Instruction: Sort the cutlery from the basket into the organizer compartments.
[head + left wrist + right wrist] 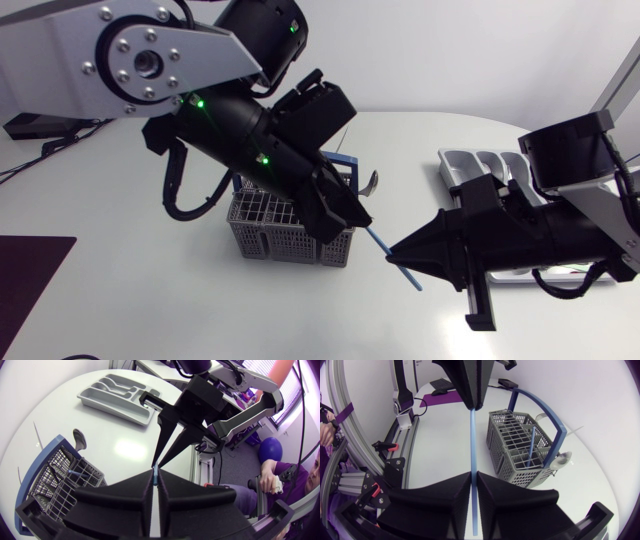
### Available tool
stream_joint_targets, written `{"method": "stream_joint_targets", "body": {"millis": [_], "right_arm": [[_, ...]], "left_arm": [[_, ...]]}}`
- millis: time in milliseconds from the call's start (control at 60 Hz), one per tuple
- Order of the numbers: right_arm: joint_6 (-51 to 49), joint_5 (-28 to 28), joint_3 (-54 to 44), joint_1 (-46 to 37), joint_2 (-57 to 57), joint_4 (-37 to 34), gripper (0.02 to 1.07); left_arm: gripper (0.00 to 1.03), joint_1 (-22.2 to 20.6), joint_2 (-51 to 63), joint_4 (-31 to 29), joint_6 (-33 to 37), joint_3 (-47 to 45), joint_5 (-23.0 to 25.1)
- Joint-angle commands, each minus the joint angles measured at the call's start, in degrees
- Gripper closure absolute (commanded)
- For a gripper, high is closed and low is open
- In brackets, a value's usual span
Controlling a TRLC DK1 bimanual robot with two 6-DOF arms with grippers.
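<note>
Left gripper (358,214) and right gripper (394,250) both clamped on blue utensil (378,240), right of basket (265,240); organizer (462,165) far right.

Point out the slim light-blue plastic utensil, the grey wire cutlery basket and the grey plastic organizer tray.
slim light-blue plastic utensil (472,440), right wrist view, mid-shaft.
grey wire cutlery basket (275,243), head view, front wall.
grey plastic organizer tray (115,396), left wrist view, bare compartments.

Grey lattice-walled basket (290,225) with blue handle (558,440), pale blue utensil (473,445) just beside basket, light grey organizer (470,165), white table (150,300), black left gripper (360,218), black right gripper (395,252).
</note>
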Motion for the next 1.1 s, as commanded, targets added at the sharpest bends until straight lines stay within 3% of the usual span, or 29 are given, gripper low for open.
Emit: {"method": "stream_joint_targets", "body": {"millis": [0, 133, 183, 267, 350, 500, 683, 1083], "right_arm": [[1.8, 0.4, 0.7, 0.7, 0.9, 0.4, 1.01], [2.0, 0.5, 0.5, 0.7, 0.9, 0.1, 1.01], [2.0, 0.5, 0.5, 0.6, 0.7, -0.1, 1.02], [2.0, 0.5, 0.1, 0.6, 0.1, -0.4, 1.01], [1.9, 0.6, -0.4, -0.1, -0.9, -1.0, 1.02], [0.0, 0.7, -1.0, -3.4, -2.8, -3.0, 1.01], [-1.9, 0.2, -1.7, -11.1, -5.0, -4.6, 1.02], [-2.5, -0.6, 0.6, -33.1, 0.2, -1.7, 1.02]], "left_arm": [[1.0, 0.5, 1.3, 0.3, -1.7, 1.7, 0.9], [0.96, 0.6, 1.3, 0.4, -2.0, 2.2, 0.9], [0.76, 1.3, 1.2, 0.6, -2.8, 2.7, 0.9], [0.32, 2.6, 0.0, 1.6, -3.7, 3.1, 0.9], [0.04, 4.4, -1.9, 3.8, -5.3, 3.1, 0.9], [0.04, 10.1, -4.7, 8.1, -8.4, 3.1, 0.9], [0.05, 13.0, -4.6, 8.1, -5.4, 1.6, 0.2], [0.05, 6.1, -0.1, 8.1, 4.3, -4.2, -17.2]]}}
